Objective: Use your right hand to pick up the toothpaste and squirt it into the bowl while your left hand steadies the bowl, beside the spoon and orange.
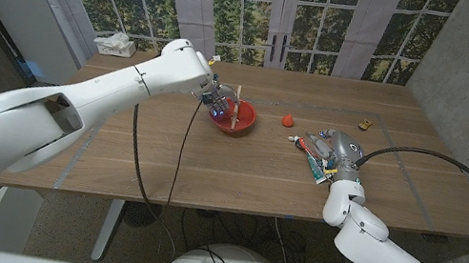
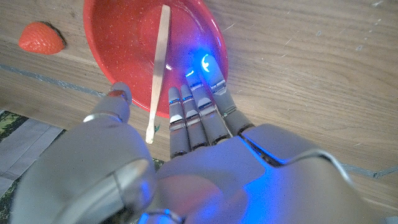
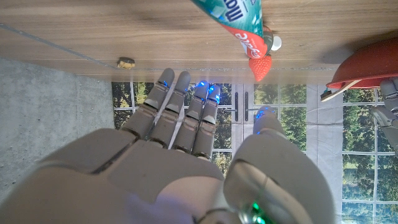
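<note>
Right hand [image 3: 180,149]: open, fingers extended and a little apart, holding nothing. It hovers just beside the toothpaste tube [image 1: 312,159], which lies flat on the wooden table [image 1: 255,179] with its cap end toward a small red fruit [image 1: 288,119].

Left hand [image 2: 199,118]: fingers extended over the rim of the red bowl [image 2: 106,43], thumb at the far edge; it hovers over the bowl and encloses nothing. A wooden spoon [image 2: 158,68] stands across the bowl.

Judgement: the step in hand is the grasp. The right hand should settle over the tube's middle and close across its width, clear of the cap, so the tube does not slide on the table. A small brown object [image 1: 365,125] lies well apart, no obstacle.
</note>
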### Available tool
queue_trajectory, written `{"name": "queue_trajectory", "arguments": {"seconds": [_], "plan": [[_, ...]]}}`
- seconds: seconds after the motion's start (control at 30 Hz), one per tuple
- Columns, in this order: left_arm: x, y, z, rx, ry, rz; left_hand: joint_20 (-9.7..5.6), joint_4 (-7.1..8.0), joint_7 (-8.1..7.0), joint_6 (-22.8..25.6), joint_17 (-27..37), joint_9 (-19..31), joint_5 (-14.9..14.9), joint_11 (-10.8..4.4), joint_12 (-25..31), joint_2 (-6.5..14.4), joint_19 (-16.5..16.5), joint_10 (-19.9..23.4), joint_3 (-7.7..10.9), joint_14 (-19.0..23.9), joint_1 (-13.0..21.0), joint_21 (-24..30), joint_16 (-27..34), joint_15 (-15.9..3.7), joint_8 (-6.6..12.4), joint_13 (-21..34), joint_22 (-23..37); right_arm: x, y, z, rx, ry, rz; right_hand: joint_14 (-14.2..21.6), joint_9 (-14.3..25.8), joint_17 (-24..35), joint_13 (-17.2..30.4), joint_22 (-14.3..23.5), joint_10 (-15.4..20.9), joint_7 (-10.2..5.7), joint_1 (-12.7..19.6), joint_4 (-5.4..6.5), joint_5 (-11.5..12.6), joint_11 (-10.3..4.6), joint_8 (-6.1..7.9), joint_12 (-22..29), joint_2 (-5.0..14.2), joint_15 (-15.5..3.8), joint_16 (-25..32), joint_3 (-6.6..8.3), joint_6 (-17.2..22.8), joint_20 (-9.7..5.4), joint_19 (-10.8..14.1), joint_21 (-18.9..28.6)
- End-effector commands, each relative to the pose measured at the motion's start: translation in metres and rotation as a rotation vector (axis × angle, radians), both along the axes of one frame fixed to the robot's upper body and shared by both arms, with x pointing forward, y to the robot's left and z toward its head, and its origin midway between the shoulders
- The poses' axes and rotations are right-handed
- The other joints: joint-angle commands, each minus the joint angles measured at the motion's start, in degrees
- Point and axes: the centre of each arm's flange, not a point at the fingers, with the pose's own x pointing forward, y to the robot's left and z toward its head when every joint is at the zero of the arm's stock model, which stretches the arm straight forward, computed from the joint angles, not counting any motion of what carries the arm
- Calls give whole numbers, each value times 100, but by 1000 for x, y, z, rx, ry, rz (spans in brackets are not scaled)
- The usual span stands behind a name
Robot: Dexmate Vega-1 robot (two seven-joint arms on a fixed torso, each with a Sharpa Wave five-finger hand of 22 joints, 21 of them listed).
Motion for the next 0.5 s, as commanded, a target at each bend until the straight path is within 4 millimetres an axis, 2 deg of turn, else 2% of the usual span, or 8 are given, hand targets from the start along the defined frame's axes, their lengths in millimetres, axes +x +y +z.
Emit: {"name": "queue_trajectory", "arguments": {"seconds": [0.03, 0.17, 0.27, 0.37, 0.5], "plan": [[-13, 3, 2, -25, -81, 7, 82, -15, -25, -132, -40, 12, 29, 9, 10, 39, -237, -123, 102, -161, -44, -214, -21, -140, 12, -17, 9, 2, 0, 0, 8, -1, 11, -12, 1, 7, 1, 5, 8, 17, -7, -28, 36, 50, 31, -23, 70, -514, 26, 6, 23, 15, 12, -9], [-19, 5, 2, -37, -118, 28, 206, -42, -48, -370, -99, 7, 22, 44, 0, 83, -506, -340, 186, -411, -82, -476, -43, -84, -17, -44, 9, 3, 0, 1, 14, -2, 17, -47, -1, 1, -12, 6, -56, 35, -37, -35, 40, 55, 3, -55, 80, -469, 20, -5, -38, 32, 4, -19], [-22, 6, 1, -32, -144, 43, 397, -57, -83, -630, -166, 3, 7, 66, -5, 108, -1018, -648, 237, -744, -178, -861, -48, 2, -15, -68, 9, 3, 0, 1, 21, 0, 25, -113, -2, -3, -24, 7, -195, 44, -85, -33, 43, 73, -39, -108, 91, -430, 2, -20, -135, 39, -5, -31], [-26, 7, -1, -46, -177, 55, 544, -78, -124, -1029, -250, -4, -1, 109, -3, 122, -1348, -969, 272, -1106, -258, -1189, -59, 97, -49, -85, 8, 4, 0, 1, 31, 3, 35, -194, -2, -7, -42, 8, -366, 90, -147, -33, 47, 111, -96, -154, 100, -376, -18, -41, -269, 49, -7, -43], [-32, 10, -5, -73, -264, 53, 636, -83, -182, -1435, -334, -16, -7, 186, -14, 126, -1670, -1303, 276, -1449, -356, -1496, -76, 213, -66, -97, 6, 4, 1, 2, 44, -9, 48, -410, 1, -47, -80, 10, -758, 121, -233, -56, 54, 140, -175, -223, 110, -332, -98, -71, -495, 68, -35, -75]]}}
